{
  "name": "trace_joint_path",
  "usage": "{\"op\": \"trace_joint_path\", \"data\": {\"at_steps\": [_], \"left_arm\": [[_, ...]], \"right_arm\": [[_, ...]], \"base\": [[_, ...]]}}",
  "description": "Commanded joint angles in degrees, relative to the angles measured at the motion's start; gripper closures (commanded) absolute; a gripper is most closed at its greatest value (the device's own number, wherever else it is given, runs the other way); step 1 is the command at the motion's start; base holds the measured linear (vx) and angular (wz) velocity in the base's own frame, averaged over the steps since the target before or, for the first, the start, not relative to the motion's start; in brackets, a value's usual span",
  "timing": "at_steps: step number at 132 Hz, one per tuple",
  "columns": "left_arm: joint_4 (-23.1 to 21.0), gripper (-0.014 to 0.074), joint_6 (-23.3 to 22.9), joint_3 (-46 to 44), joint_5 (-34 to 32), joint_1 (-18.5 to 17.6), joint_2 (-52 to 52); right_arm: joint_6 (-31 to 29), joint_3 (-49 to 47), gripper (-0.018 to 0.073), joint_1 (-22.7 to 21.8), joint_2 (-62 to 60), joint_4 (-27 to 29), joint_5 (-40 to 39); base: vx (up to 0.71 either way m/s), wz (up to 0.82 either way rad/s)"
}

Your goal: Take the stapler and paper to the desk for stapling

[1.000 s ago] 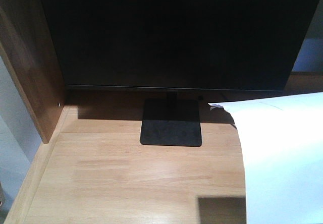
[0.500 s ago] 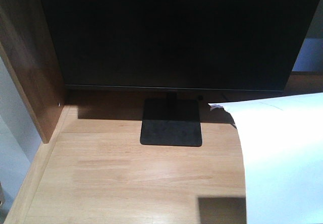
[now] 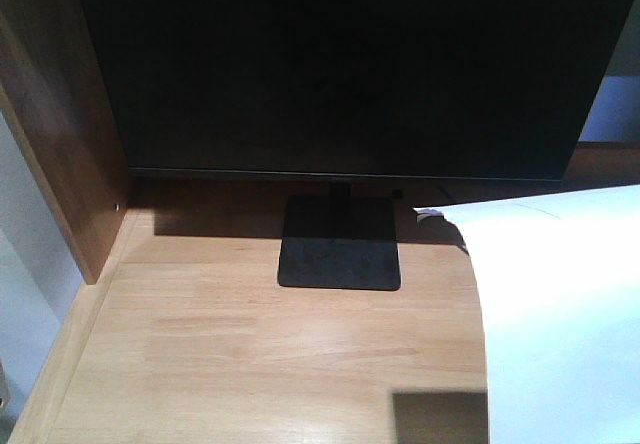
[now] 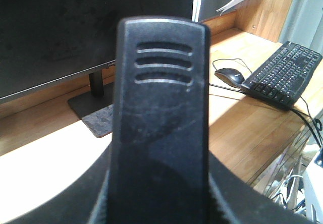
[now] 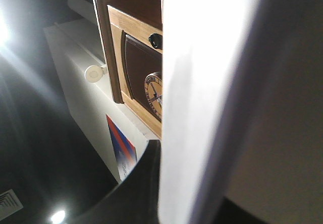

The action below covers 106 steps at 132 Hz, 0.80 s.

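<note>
paper barely stirs since a second ago — curled over the desk by the monitor stand — both arms' jaws: cannot tell.

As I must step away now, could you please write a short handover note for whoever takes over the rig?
Left claw appears shut on the stapler, held up away from the monitor stand.
Right claw appears shut on the paper, curved over the desk's right side.
Done: both brought to the desk.
To do: lay them down and staple.
</note>
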Motion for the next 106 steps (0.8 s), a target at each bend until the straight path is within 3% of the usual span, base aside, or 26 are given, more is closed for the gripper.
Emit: {"op": "trace_joint_path", "data": {"at_steps": [1, 59, 106], "left_arm": [[-2.0, 0.0603, 0.0, -1.5, -6.3, -0.1, 1.0], [-2.0, 0.0603, 0.0, -1.5, -6.0, -0.1, 1.0], [-2.0, 0.0603, 0.0, -1.5, -11.0, -0.1, 4.7]], "right_arm": [[-0.4, -1.5, 0.0566, -0.4, 0.5, 0.2, -2.6], [-0.4, -1.5, 0.0566, -0.4, 0.5, 0.2, -2.6], [-0.4, -1.5, 0.0566, -0.4, 0.5, 0.2, -2.6]], "base": [[0.0, 0.0], [0.0, 0.0], [0.0, 0.0]]}}
